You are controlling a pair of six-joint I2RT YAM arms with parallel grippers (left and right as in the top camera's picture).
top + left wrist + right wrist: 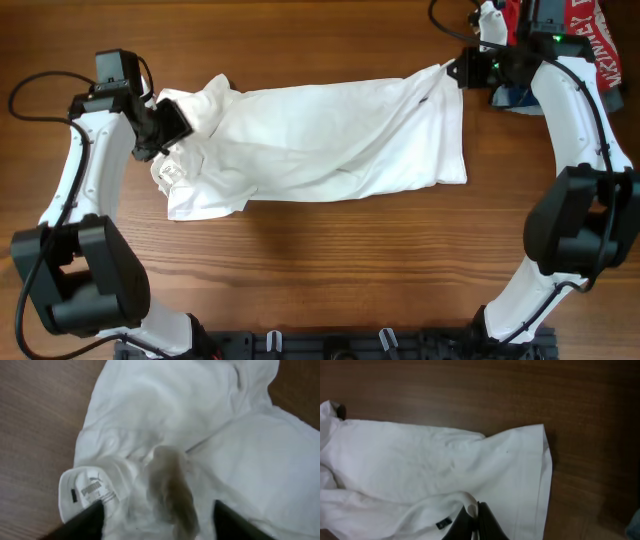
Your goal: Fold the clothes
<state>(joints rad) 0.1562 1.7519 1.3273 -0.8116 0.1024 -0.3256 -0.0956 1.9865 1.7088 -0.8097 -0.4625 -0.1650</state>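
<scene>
The white T-shirt (pixel 320 140) lies spread lengthwise across the wooden table, rumpled, with no lettering showing. Its collar end with a neck label (pixel 168 175) is at the left. My left gripper (pixel 168 128) hovers above that end. In the left wrist view its fingers (pixel 159 504) are wide apart over a raised bunch of the shirt (pixel 165 420), beside the label (pixel 92 491). My right gripper (pixel 458 68) is at the shirt's far right corner. In the right wrist view it (pixel 476 507) is shut on a fold of the shirt's edge (pixel 420 465).
A red garment with white lettering (pixel 580 25) lies at the back right corner, with a blue garment (pixel 515 97) just under the right arm. Bare wooden table (pixel 320 270) lies in front of the shirt.
</scene>
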